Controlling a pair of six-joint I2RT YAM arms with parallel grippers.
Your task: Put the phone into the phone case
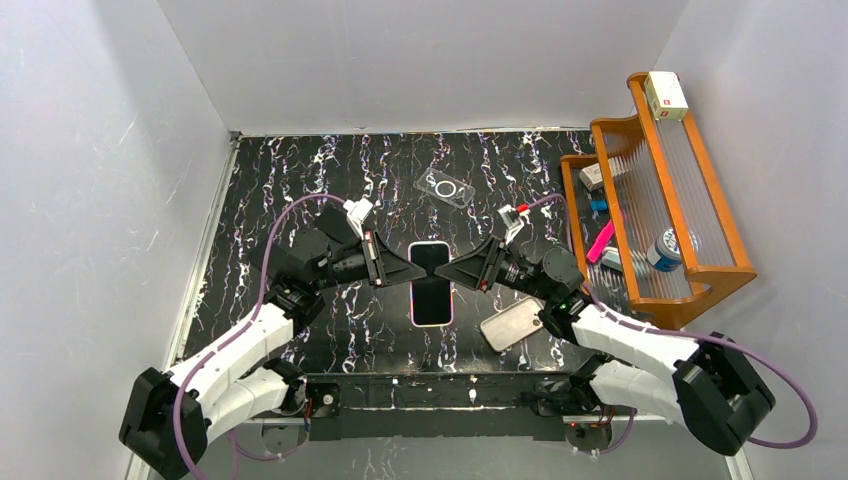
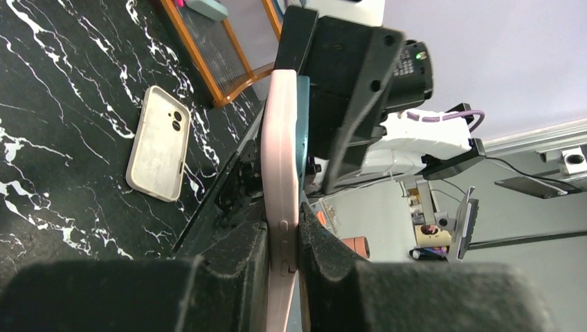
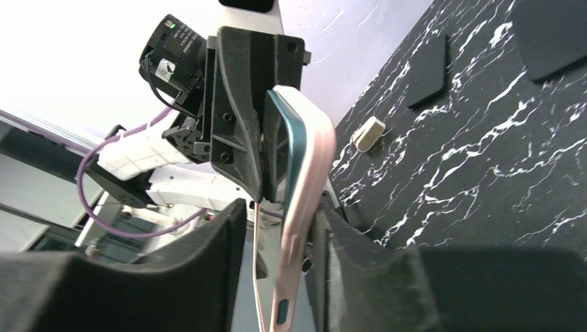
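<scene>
Lifted off the bench (image 1: 300, 180) at centre frame, the pink phone (image 1: 432, 285) sits between both arms. The left fingers (image 2: 232, 270) are clamped tight on its edge. The right fingers (image 3: 208, 263) appear parted, with a gap showing on one side, though that view is cramped. The beige phone case (image 1: 512, 322) lies on the bench just to the lower right, a clear case (image 1: 446, 187) further up. This step likely calls for a firm, square left-arm hold, with the phone's corners lined over the case before pressing in.
</scene>
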